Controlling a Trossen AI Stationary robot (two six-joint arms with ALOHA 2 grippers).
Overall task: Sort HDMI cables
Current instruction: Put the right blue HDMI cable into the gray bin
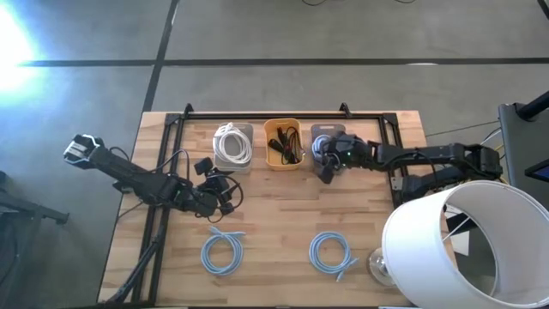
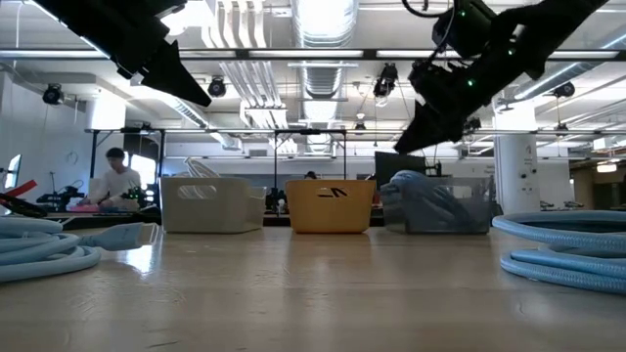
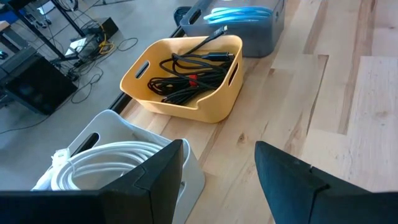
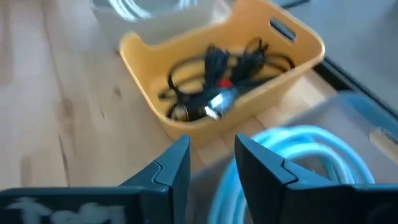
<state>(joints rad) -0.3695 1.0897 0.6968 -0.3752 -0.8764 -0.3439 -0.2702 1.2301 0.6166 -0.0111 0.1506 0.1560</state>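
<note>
The pale wooden desk (image 1: pixel 283 232) carries three rectangular plastic trays in a row along its far side: a white one (image 1: pixel 233 146) holding white round coiled cables (image 3: pixel 99 163), an orange one (image 1: pixel 284 143) holding short black bundled cables (image 3: pixel 189 73), and a grey one (image 1: pixel 326 142) with light-blue coiled cable (image 4: pixel 298 155) in it. Two more light-blue round coils, one on the left (image 1: pixel 222 252) and one on the right (image 1: pixel 331 252), lie loose on the near part of the desk, well apart from the trays. The right end effector (image 4: pixel 211 165) hangs over the grey tray, fingers apart and empty, with blue coil just beyond them; it looks like a release, so a straight lift would best avoid snagging a loop. The left end effector (image 3: pixel 219 171) sits beside the white tray, also spread and holding nothing. It is nearest the left loose coil, which belongs in the grey tray; pinching across one side of the ring should keep the loops together.
</note>
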